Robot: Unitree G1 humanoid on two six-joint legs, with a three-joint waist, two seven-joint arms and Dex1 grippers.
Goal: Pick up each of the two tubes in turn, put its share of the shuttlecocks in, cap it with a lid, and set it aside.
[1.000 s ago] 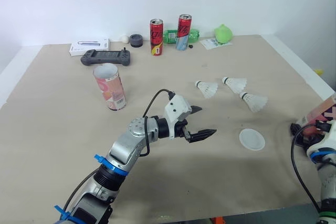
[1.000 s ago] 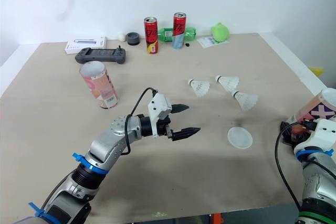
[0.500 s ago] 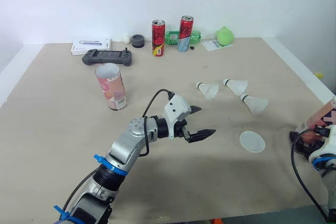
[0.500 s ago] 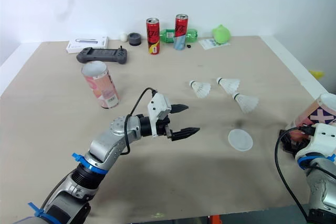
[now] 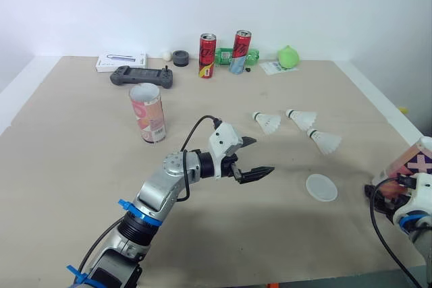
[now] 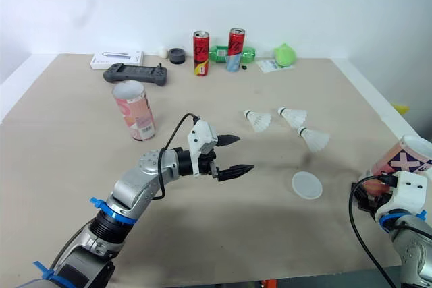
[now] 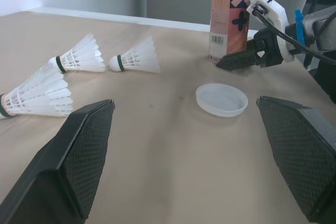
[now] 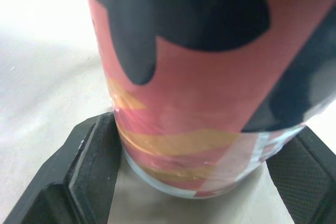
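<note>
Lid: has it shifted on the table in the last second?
No. The lid lies just where it did against the nearest shuttlecock. The whole view has shifted, so the camera moved, not the lid.

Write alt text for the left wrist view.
The open left pincer hovers over a tan table, facing a white lid. Three shuttlecocks lie off to one side, and beyond the lid the right pincer grips a patterned tube near its base.
</note>
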